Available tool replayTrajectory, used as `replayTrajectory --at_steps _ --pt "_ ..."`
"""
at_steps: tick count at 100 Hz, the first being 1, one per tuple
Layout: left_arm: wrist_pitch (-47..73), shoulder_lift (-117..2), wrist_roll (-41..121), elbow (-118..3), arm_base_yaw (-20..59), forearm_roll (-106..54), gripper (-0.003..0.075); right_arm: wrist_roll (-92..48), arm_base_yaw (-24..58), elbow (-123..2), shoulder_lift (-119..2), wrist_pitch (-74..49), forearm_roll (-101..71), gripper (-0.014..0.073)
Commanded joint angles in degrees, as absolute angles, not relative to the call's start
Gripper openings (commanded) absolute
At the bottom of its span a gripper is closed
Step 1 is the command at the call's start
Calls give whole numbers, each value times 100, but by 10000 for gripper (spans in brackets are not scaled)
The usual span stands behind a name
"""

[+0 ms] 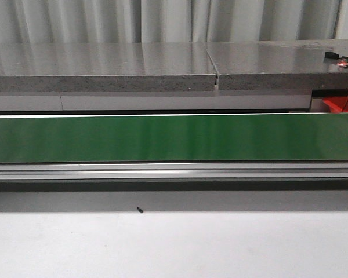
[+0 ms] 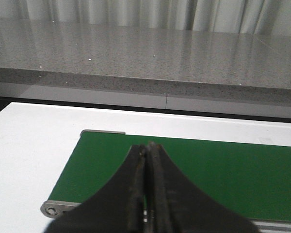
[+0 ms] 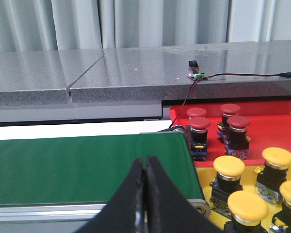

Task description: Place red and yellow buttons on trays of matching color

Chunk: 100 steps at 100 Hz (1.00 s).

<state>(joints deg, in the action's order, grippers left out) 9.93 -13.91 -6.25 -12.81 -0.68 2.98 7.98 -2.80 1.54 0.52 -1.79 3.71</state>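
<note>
Black right gripper (image 3: 145, 167): clenched, nothing held.
Black left gripper (image 2: 148, 154): clenched, nothing held.
Yellow tray (image 3: 207, 194): four yellow mushroom-head buttons (image 3: 229, 166) counted.
Red tray (image 3: 276, 128): four red mushroom-head buttons (image 3: 200, 123) counted.
Green conveyor belt (image 1: 174, 138): one.

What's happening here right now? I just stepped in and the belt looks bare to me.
Nothing is being handled at this moment. The green conveyor belt carries no buttons, and the left arm is moving above it while the right arm waits, the left claw and the right claw each shut on nothing. Past the belt's right end, four red buttons already sit on the red tray, and at least four yellow buttons sit on the yellow tray.
</note>
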Motion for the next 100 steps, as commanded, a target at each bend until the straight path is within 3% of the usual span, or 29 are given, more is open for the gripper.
replayTrajectory --at_steps 1,52,100 --pt "292 -1218 -657 -1209 -125 290 -19 784 -277 73 179 309 436 -67" --pt "-241 238 -657 217 -2 247 -19 784 -277 73 179 309 436 -67" --pt "-218 227 -657 241 8 217 -19 784 -277 73 179 309 436 -67"
